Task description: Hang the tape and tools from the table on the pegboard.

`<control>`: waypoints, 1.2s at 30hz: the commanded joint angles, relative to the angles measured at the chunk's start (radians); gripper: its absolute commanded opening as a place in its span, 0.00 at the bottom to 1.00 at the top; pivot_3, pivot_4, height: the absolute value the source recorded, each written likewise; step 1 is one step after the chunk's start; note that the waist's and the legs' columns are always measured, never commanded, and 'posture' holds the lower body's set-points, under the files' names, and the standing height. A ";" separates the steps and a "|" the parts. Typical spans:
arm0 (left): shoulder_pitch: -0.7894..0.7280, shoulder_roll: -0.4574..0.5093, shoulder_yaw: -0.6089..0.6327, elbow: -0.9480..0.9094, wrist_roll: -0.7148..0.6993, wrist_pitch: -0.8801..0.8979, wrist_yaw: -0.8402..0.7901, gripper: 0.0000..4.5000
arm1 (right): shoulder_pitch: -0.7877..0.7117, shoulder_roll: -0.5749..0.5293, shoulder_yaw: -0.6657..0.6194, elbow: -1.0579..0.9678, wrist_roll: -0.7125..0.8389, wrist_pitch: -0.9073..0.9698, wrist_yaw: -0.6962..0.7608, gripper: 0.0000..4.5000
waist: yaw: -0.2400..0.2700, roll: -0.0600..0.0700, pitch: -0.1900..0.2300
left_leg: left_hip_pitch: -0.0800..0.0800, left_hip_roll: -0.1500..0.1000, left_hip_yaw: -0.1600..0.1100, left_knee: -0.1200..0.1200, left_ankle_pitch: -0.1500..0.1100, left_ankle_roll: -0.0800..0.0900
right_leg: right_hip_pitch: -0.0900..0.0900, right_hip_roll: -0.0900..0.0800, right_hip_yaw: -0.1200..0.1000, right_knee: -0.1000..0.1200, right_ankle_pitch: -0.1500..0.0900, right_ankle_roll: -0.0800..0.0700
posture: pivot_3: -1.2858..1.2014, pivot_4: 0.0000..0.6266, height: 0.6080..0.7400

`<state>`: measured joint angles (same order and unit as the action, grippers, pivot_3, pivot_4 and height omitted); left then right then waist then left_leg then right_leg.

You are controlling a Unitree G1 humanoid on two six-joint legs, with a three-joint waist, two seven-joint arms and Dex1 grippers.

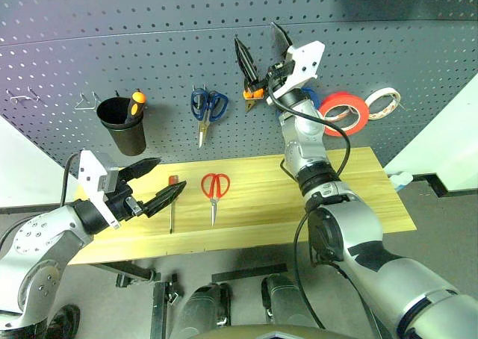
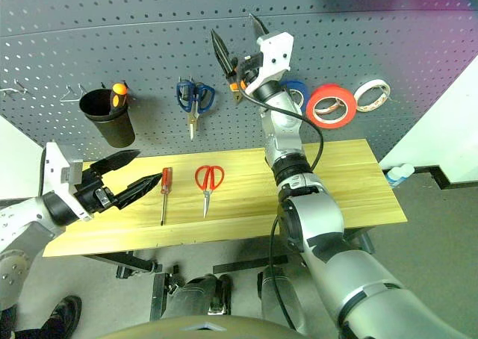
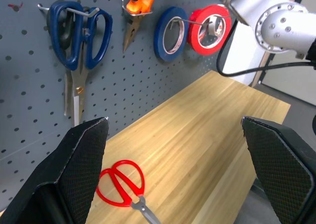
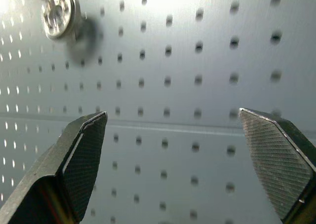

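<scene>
The red-handled scissors point(image 1: 215, 187) and screwdriver point(image 1: 172, 204) are seen on the table point(image 1: 351, 182) at centre frame, just right of the spread, empty left gripper point(image 1: 160, 181). The right gripper point(image 1: 261, 51), also spread and empty, is raised at upper centre against the pegboard point(image 1: 149, 40), above the hung pliers point(image 1: 254, 94).

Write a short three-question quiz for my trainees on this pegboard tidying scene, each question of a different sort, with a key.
1. True or false: the red tape already hangs on the pegboard.
2. Which task tools lie on the table?
A. red-handled scissors and red-handled screwdriver
B. pliers and blue scissors
C. only the pliers
3. Fill in: the fingers of the right gripper, raised in front of the pegboard, are ____.

Key
1. True; it hangs on a hook beside the blue roll.
2. A; the orange-and-black pliers hang on the board.
3. Open, holding nothing; the left gripper is open too.
</scene>
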<state>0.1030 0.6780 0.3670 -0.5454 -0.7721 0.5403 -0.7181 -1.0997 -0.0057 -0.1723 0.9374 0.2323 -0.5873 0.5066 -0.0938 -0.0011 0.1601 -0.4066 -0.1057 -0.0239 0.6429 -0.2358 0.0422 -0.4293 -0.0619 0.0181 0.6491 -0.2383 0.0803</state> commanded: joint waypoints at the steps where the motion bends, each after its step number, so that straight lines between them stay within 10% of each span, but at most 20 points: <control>1: -0.011 0.008 0.005 -0.006 0.002 -0.013 -0.007 1.00 | 0.024 0.002 -0.024 -0.171 0.114 0.099 0.062 0.99 | 0.000 0.000 0.000 | 0.000 0.000 0.000 0.000 0.000 0.000 | 0.000 0.000 0.000 0.000 0.000 0.000 | 0.50 0.19 1.00; 7: -0.006 0.010 0.008 0.004 0.007 -0.019 -0.019 1.00 | 0.171 -0.002 0.010 -0.615 0.452 0.560 0.217 0.99 | 0.006 0.000 0.000 | 0.000 0.000 0.000 -0.001 0.000 0.000 | 0.000 0.000 0.000 -0.001 0.000 0.000 | 0.49 0.20 1.00; 16: -0.025 0.002 -0.007 0.030 0.022 -0.029 -0.029 1.00 | 0.470 -0.135 0.226 -0.902 0.489 0.899 0.452 0.99 | 0.026 0.000 0.000 | 0.000 0.001 0.000 -0.004 0.000 0.000 | -0.001 -0.001 0.000 -0.003 -0.002 -0.004 | 0.49 0.21 1.00; 36: -0.163 -0.212 -0.211 0.264 0.343 0.051 0.338 1.00 | 0.534 -0.512 0.271 -0.661 0.140 0.690 0.727 0.99 | 0.049 -0.002 0.002 | -0.001 0.001 0.000 -0.013 -0.002 0.003 | 0.002 -0.002 -0.001 -0.019 0.000 -0.001 | 0.46 0.25 1.00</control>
<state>-0.0295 0.4903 0.1735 -0.2876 -0.4509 0.5545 -0.4482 -0.5410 -0.5081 0.1196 0.2820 0.3819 0.1345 1.2242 -0.0446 -0.0034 0.1621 -0.4079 -0.1044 -0.0236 0.6305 -0.2381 0.0458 -0.4275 -0.0635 0.0171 0.6303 -0.2387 0.0798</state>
